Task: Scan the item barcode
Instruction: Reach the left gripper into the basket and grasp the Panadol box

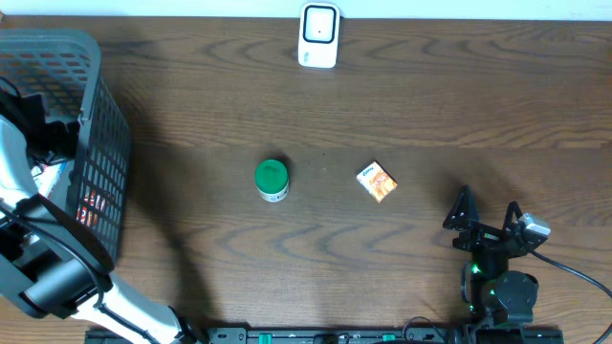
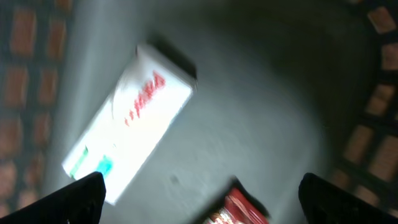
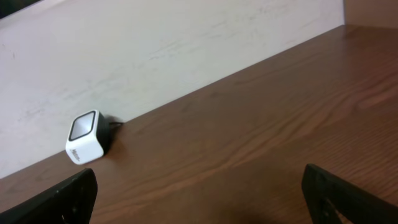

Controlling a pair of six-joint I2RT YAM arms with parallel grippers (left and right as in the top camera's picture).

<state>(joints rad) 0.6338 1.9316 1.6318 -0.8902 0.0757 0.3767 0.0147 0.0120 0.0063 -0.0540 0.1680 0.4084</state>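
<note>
From overhead I am seeing the grey mesh basket (image 1: 100, 115) sitting at the left edge of the frame on the wooden table (image 1: 430, 105), with the left arm reaching down into it; its tool is hiding behind the arm here, so from this view I cannot tell how it is standing. The white scanner (image 1: 318, 35) is sitting at the top centre, a green-lidded jar (image 1: 272, 180) is standing upright near the middle, and a small orange box (image 1: 377, 181) is lying just to its right, apart from it. The right gripper (image 1: 488, 213) is hovering at the lower right with its fingers spread and nothing between them. In the left wrist view the left gripper (image 2: 200, 198) is gaping wide over the basket floor, gripping nothing; a white carton (image 2: 127, 121) with red lettering is lying slantwise at the left of the frame, and a red packet (image 2: 239, 208) is showing at the bottom edge, both blurred. In the right wrist view the right tool is spreading wide and empty over bare wood, and the scanner is sitting far off at the left, against the pale wall (image 3: 155, 50)
</note>
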